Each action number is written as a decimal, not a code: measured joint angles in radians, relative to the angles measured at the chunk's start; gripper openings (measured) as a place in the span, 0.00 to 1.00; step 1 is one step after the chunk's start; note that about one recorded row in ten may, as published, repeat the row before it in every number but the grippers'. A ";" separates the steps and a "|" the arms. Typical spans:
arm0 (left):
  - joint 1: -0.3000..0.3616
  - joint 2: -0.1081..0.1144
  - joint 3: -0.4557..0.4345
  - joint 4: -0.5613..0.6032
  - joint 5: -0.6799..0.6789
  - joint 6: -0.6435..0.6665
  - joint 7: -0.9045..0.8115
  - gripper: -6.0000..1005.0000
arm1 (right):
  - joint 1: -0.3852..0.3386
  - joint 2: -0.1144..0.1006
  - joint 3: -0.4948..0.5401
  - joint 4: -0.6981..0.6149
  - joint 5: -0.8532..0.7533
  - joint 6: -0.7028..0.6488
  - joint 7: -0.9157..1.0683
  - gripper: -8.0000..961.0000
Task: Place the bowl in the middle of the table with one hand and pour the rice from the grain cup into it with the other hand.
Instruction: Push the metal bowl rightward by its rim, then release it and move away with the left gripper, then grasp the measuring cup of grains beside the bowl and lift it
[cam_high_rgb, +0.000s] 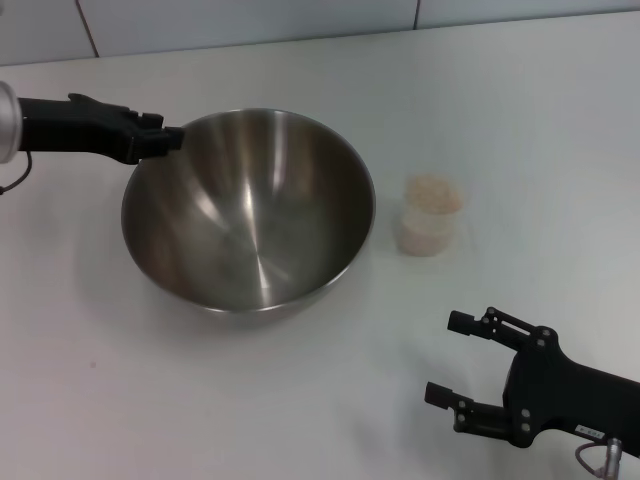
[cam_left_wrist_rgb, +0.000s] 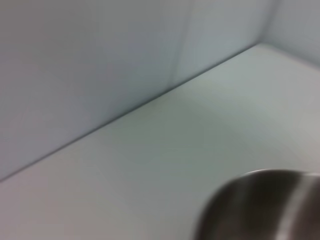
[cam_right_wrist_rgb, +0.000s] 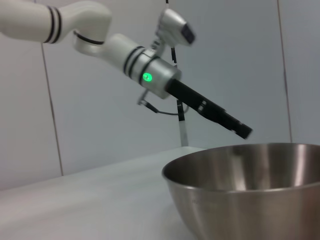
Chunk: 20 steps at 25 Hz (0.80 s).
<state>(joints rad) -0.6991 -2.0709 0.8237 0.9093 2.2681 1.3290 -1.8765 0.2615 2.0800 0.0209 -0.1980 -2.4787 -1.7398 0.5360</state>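
Note:
The steel bowl (cam_high_rgb: 250, 215) stands upright on the white table (cam_high_rgb: 300, 400), left of centre in the head view; it also shows in the right wrist view (cam_right_wrist_rgb: 250, 190) and the left wrist view (cam_left_wrist_rgb: 260, 205). My left gripper (cam_high_rgb: 172, 140) is at the bowl's far left rim with its fingers together; in the right wrist view the left gripper (cam_right_wrist_rgb: 243, 131) has its tip just above the rim, holding nothing. The grain cup (cam_high_rgb: 431, 218) stands right of the bowl, filled with rice (cam_high_rgb: 432, 190). My right gripper (cam_high_rgb: 447, 357) is open and empty, near the front right, short of the cup.
A tiled wall (cam_high_rgb: 250, 20) runs along the table's far edge. Bare tabletop lies in front of the bowl and to the right of the cup.

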 joint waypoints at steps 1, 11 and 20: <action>0.000 0.000 0.000 0.000 0.000 0.000 0.000 0.20 | 0.000 0.000 0.000 0.000 0.000 0.000 0.000 0.82; 0.473 0.002 0.284 0.323 -0.426 0.045 0.363 0.46 | -0.008 0.002 0.213 0.007 0.019 0.069 -0.005 0.82; 0.509 0.009 0.275 0.276 -0.460 0.054 0.407 0.81 | 0.022 0.002 0.406 0.043 0.020 0.227 0.001 0.82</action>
<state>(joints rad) -0.1901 -2.0624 1.0987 1.1850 1.8085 1.3827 -1.4700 0.2834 2.0816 0.4273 -0.1551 -2.4589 -1.5133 0.5370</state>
